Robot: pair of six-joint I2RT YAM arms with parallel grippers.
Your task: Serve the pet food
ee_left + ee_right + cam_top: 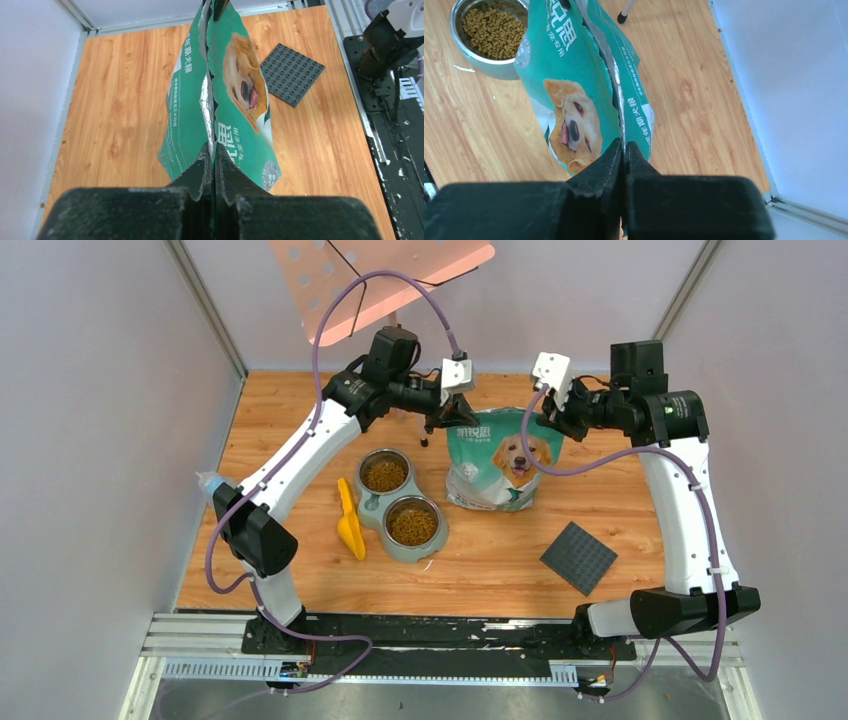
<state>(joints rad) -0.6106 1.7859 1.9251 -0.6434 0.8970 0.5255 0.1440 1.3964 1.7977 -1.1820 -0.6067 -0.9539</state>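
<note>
The pet food [412, 524] is brown kibble filling both steel bowls of a grey double feeder [375, 510] left of centre; the far bowl's kibble [384, 475] also shows, and one bowl shows in the right wrist view [494, 31]. The teal-green bag [503, 460] with a golden dog stands upright at the back middle. My left gripper [211, 152] is shut on the bag's top edge at its left corner [446, 421]. My right gripper [623, 146] is shut on the top edge at the right corner [545, 420]. The bag's torn top runs between them [206, 95].
A yellow scoop [350, 525] lies left of the feeder. A dark grey studded plate [579, 557] lies at the front right, also in the left wrist view [291, 72]. A pink perforated board [375, 275] on a stand rises behind. Walls close in left and right.
</note>
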